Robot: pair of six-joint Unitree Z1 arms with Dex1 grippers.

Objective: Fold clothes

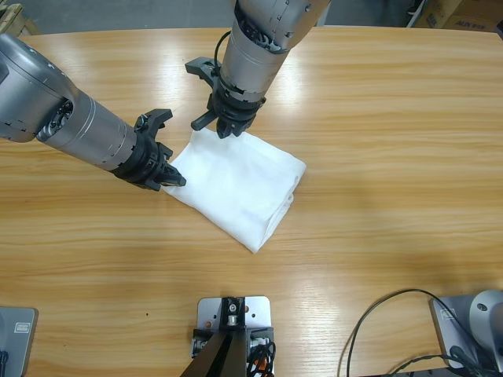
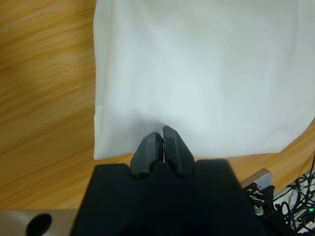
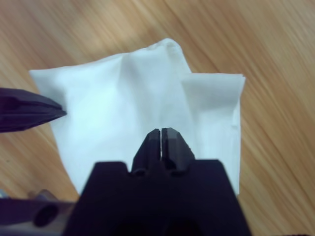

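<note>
Status: the shirt lies near the table's middle as a compact, roughly rectangular packet. No sleeves, neck or lettering show, so the main folds appear done. The packet is not quite tidy: in the right wrist view one layer stands proud at the far corner, and a soft ridge runs through the cloth.

Left gripper, reaching in from the side, sits at the packet's near-side corner. Its jaws are pressed together with the tips on the cloth near its edge. A slight pucker shows there, but whether fabric is nipped between them cannot be told.

Right gripper, coming down from the top edge, is at the packet's upper corner, jaws likewise pressed together over the cloth. Here too a grip on the fabric cannot be confirmed.

Remaining, by my judgement: either a last fold or only squaring the layers and letting go.

Surroundings: bare wood around the packet. A cable loops at the lower edge, well apart. The only crowding is the two grippers themselves — near each other along one side of the packet.
</note>
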